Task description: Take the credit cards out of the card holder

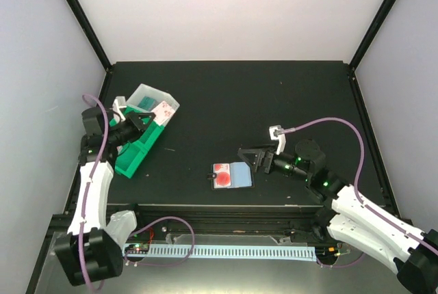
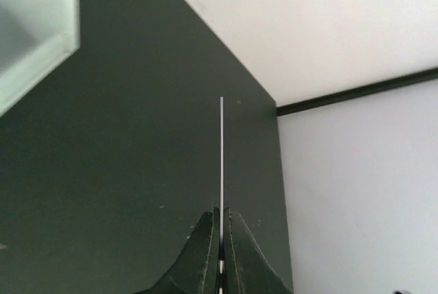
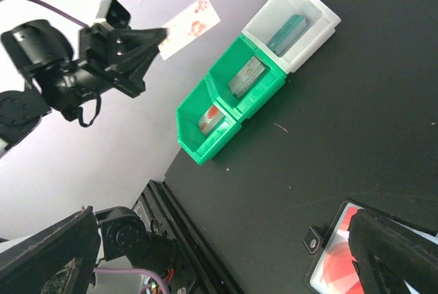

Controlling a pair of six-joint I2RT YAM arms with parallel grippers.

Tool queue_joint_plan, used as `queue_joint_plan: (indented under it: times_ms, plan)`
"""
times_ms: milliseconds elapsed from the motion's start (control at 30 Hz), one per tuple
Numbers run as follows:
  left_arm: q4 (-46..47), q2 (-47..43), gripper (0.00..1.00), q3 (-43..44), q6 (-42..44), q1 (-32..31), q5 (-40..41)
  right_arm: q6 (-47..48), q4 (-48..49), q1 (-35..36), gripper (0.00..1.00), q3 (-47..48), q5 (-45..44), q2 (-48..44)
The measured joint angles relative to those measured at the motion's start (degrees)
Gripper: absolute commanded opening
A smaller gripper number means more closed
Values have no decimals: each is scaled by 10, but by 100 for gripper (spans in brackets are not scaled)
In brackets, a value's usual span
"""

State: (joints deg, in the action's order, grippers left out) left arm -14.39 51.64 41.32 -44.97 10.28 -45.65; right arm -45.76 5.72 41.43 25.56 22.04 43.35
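Note:
The card holder [image 1: 241, 174] lies open on the black table, a card with a red round mark [image 1: 221, 176] showing in its left pocket; its corner also shows in the right wrist view as the card holder [image 3: 327, 256]. Just to its right my right gripper [image 1: 252, 160] is open and holds nothing; in its own view the right gripper [image 3: 222, 229] spans wide above the table. My left gripper [image 1: 140, 123] is shut on a pale credit card [image 1: 164, 109] with red marks, held over the bins. That card [image 2: 221, 157] appears edge-on between the left gripper [image 2: 221, 213] fingertips.
A white bin [image 3: 294, 17] holds a teal card [image 3: 287, 32]. The joined green bins [image 3: 229, 102] hold one card [image 3: 248, 75] and one red-marked card [image 3: 212, 117]. They stand at the table's left [image 1: 140, 147]. White walls enclose the table.

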Motion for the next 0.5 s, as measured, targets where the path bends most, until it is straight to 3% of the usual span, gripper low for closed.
queue_joint_plan:
  times_ms: [300,500]
  plan:
    - [-111,92,2,40,89,164,-47,20,-20,0,100,0,-7,-33]
    - [-153,126,2,77,130,193,8,22,-23,0,100,0,-7,-36]
